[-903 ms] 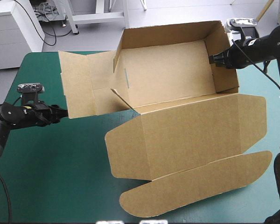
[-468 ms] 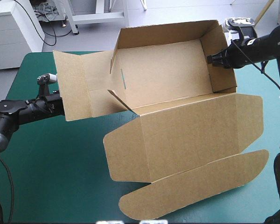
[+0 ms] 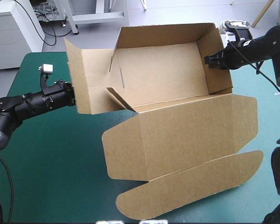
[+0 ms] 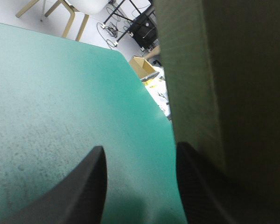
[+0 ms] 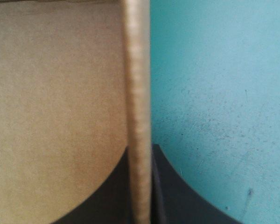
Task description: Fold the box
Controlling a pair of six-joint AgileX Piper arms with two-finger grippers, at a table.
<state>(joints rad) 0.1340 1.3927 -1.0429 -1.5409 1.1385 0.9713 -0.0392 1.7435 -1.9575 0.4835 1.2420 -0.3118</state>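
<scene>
Brown box (image 3: 177,116) set across table's far middle, long axis left-right | right gripper (image 3: 208,60) clamped onto raised right end wall (image 3: 217,77) | left gripper (image 4: 140,148) spread, empty, half-raised left end flap (image 3: 79,79) met just inward, nearest.

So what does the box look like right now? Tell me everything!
The box is one cut sheet of plain brown board, half built, on the teal-green table. Its back and right walls stand up round the floor; the left flap is tilted up, the open left gripper against its outer side. The right gripper is shut on the edge of the right wall. The lid lies flat toward the near edge, ending in a rounded flap.
</scene>
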